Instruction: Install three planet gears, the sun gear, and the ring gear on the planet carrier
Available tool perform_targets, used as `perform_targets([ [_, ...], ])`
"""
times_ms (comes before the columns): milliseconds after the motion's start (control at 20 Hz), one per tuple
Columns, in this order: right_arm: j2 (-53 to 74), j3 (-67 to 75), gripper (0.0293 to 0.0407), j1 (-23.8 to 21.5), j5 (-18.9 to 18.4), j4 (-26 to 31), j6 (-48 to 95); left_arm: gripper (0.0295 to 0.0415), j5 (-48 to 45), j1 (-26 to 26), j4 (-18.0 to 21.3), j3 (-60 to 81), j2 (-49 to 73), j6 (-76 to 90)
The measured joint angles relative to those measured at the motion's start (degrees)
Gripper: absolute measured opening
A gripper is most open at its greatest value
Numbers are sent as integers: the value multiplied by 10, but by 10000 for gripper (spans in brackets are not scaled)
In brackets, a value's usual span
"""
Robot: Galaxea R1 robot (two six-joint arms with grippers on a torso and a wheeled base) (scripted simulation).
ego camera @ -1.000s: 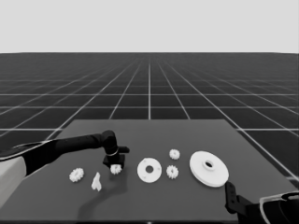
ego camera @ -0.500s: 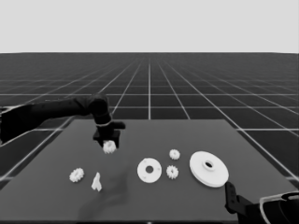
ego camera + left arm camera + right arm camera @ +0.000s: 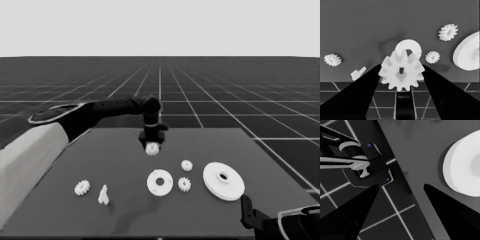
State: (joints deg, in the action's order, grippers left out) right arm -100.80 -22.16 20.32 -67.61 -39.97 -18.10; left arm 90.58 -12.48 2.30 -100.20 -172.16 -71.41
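White gear point(image 3: 152, 148) (aloft) in left gripper point(image 3: 152, 143)

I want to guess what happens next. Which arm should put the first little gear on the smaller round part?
Probably the left. Its tool already grips a gear in the air, just behind the smaller round part. The right tool waits at the table's near right corner, holding nothing.

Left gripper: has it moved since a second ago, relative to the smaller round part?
Yes. The left gripper, shut on a gear, has lifted off the table and travelled right; it now hangs above and behind the smaller round part, which stayed put.
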Motion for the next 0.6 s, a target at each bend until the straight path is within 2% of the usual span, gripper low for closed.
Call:
perform_targets([
  [250,0,0,385,0,0,0,0,313,0,0,0,-32,-21,10],
  [300,0,0,385,0,0,0,0,313,-26,66,-77,-30,-20,9],
  [350,0,0,385,0,0,0,0,313,-43,125,-123,-49,-26,19],
  [450,0,0,385,0,0,0,0,313,-65,175,-161,-93,-40,44],
  [600,0,0,385,0,0,0,0,312,-77,191,-175,-120,-49,59],
])
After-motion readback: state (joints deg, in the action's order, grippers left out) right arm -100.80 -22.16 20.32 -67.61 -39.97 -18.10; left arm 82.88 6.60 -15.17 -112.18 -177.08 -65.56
